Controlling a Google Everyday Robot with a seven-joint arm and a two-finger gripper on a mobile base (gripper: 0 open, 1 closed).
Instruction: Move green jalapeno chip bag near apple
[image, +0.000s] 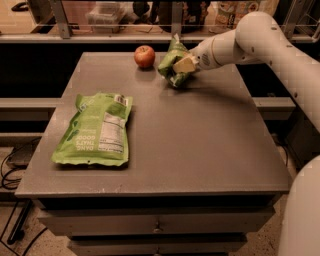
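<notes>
The green jalapeno chip bag (172, 61) is dark green and crinkled, upright at the far middle of the table. My gripper (183, 65) is opening to release it, coming in from the right on the white arm (250, 37). The bag's lower end is at or just above the tabletop; I cannot tell if it touches. The apple (144, 56), small and red, sits on the table just left of the bag, a short gap between them.
A large lime-green pouch (95, 130) with a white nutrition label lies flat at the table's left front. The grey table (200, 145) has drawers below. A shelf rail (100, 37) with clutter runs behind the table's far edge.
</notes>
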